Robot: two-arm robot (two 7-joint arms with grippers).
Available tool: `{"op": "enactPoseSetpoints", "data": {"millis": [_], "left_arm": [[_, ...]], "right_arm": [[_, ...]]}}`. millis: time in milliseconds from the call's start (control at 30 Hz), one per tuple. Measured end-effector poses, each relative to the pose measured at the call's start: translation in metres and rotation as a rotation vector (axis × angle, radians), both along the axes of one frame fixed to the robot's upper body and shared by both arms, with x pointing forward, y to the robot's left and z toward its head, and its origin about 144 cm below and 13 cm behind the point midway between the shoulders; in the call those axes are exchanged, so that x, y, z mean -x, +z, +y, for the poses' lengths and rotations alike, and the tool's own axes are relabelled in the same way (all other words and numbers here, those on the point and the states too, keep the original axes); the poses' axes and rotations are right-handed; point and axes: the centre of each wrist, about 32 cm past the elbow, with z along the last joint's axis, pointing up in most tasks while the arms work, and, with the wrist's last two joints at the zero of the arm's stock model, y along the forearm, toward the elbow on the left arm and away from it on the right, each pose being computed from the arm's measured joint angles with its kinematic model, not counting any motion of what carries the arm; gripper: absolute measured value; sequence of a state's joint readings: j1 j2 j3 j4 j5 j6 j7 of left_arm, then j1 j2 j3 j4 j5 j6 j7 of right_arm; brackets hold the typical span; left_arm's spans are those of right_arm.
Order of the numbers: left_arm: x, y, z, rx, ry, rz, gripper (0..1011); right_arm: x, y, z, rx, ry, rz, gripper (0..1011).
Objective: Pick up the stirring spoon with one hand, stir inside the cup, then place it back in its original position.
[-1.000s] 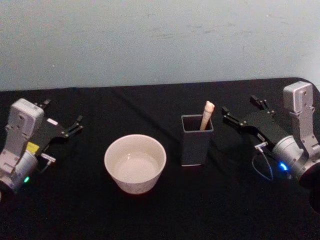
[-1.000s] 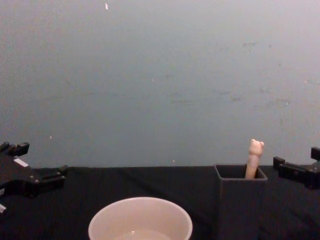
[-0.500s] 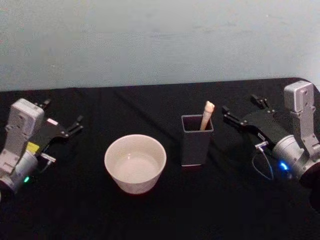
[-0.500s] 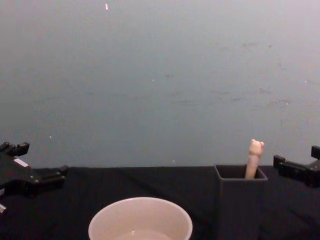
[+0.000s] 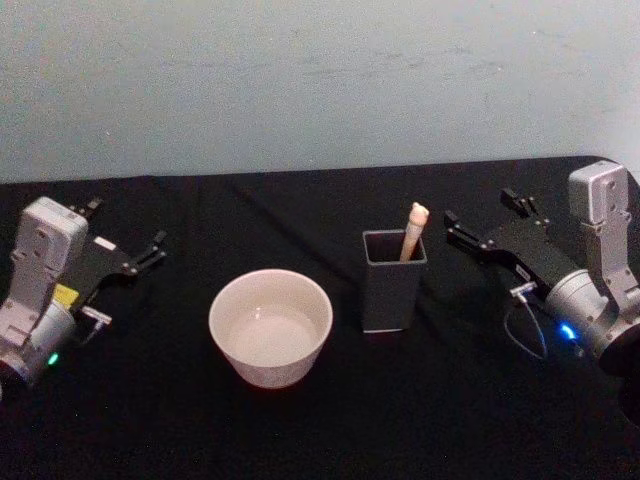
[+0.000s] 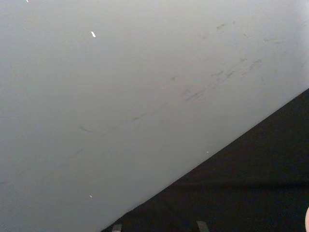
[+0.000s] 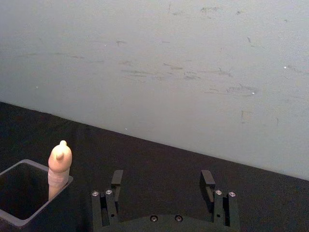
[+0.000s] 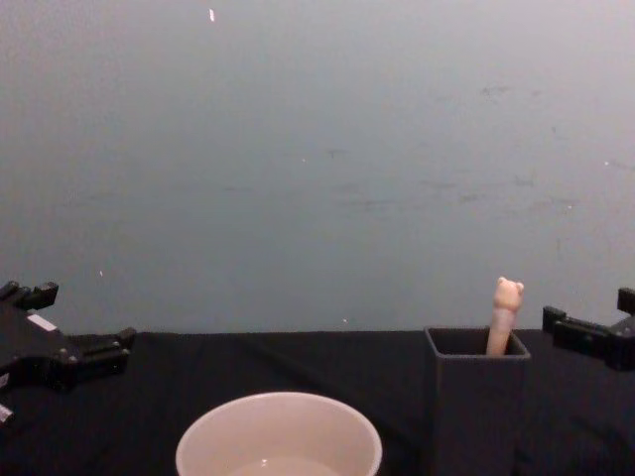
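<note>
The black surface [image 5: 330,420] carries everything, with the wall behind it. On it, the cup [image 5: 270,326] sits near the middle, slightly left, and the dark square holder [image 5: 393,280] stands just right of it, apart from it. The stirring spoon [image 5: 412,232] stands in the holder, leaning against its far right corner, with just its beige handle and bear head above the rim.

The right gripper [image 5: 484,222] hovers right of the holder, near the spoon top, its fingers spread open and holding nothing. The left gripper [image 5: 126,238] waits at the far left, well apart from the cup; its fingers also look parted and empty.

Biggest risk, as I judge it: the holder is tall and narrow, so a finger that comes in low or sideways could catch its rim and tip or shove it, possibly into the cup.

Next: little of the handle is exposed, and it tilts. A grasp squared to the holder rather than to the lean could pinch only the rounded bear head, which would likely slip out on lifting.

Then: the spoon's bowl is hidden inside the holder, so a lift that is not along the lean may drag it against the wall and pull the holder up too.

Smallest: stirring too wide could knock the cup's thin rim.
</note>
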State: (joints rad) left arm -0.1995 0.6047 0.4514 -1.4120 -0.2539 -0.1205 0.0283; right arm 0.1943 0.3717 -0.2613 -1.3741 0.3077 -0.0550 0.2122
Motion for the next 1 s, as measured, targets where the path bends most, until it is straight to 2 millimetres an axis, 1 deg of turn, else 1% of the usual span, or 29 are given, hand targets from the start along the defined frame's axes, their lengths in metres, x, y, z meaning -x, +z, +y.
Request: {"op": "enactPoseSetpoints", "data": {"millis": [1000], "left_arm": [[0.0000,0.0000,0.0000,0.000,0.000,0.000,1001]], "right_arm": [[0.0000,-0.0001,0.0000,0.000,0.000,0.000,1000]]}}
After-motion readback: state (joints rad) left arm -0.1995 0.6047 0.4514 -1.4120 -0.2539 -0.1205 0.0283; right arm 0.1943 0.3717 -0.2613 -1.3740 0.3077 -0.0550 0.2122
